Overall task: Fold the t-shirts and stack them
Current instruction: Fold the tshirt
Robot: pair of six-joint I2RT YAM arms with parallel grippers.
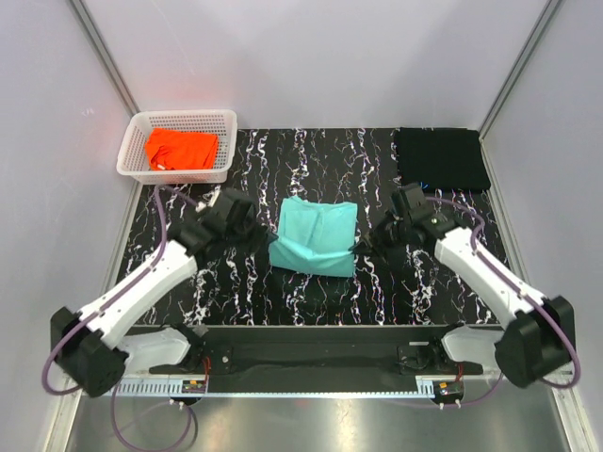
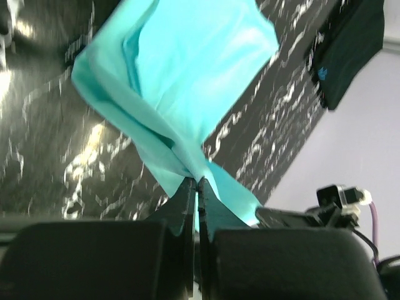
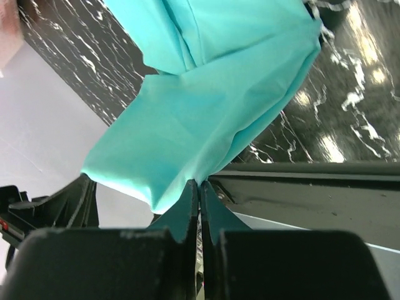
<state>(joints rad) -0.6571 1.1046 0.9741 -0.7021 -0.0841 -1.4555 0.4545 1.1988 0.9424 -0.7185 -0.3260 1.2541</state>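
The orange t-shirt (image 1: 179,149) is bunched in the white basket (image 1: 132,151) at the far left. The left claw (image 2: 197,184) is clamped on the left edge of the mint-teal t-shirt (image 1: 316,235), which is laid folded mid-tabletop (image 1: 283,160). Its right edge is pinched by the right claw (image 3: 199,187). The black t-shirt (image 1: 441,158) is laid in the far right corner.

The teal shirt (image 2: 187,75) runs off the top edge of both wrist views; the left one is blurred. There the black shirt (image 2: 350,50) is cut by the top edge, its blue mark (image 2: 322,72) too small to read. The basket (image 1: 175,176) wall hides part of the orange shirt (image 1: 181,148). From above, the fingertips of the left gripper (image 1: 260,241) and right gripper (image 1: 369,241) merge with the dark tabletop (image 1: 311,155).
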